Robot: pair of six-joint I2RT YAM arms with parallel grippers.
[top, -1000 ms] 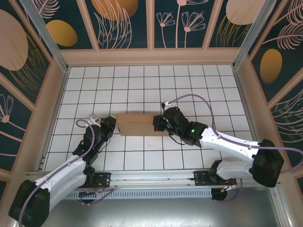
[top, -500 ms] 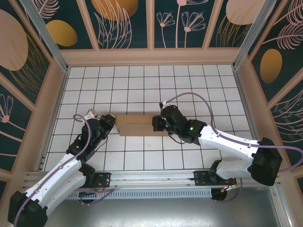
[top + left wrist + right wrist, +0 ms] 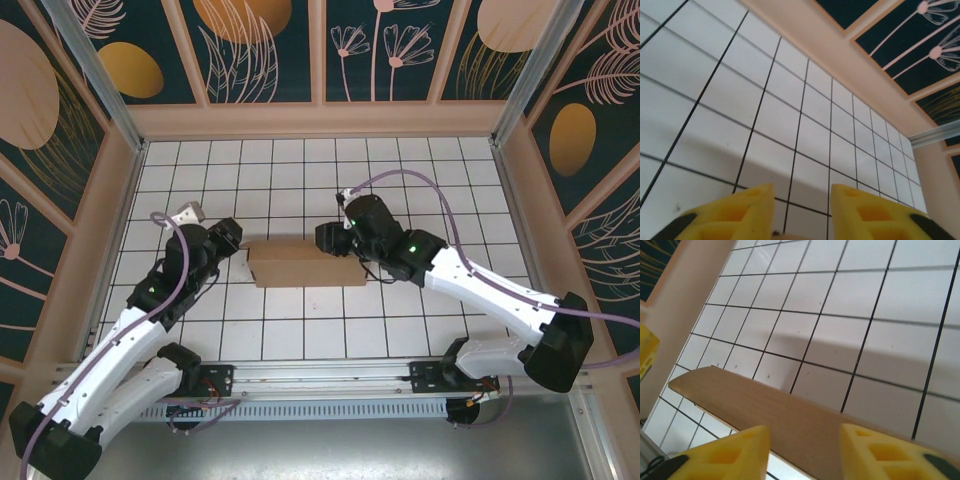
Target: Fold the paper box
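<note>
The box (image 3: 305,264) lies on the white tiled table (image 3: 400,180), about the middle of it, its long side running left to right between my two grippers. My right gripper (image 3: 330,240) hangs over the box's right end, by the far edge. In the right wrist view its yellow fingers (image 3: 740,447) stand apart, and the brown cardboard crosses the gap beyond them, unpinched. My left gripper (image 3: 232,243) is just beside the box's left end, jaws parted as well, with bare tiles showing between its fingers (image 3: 740,212).
</note>
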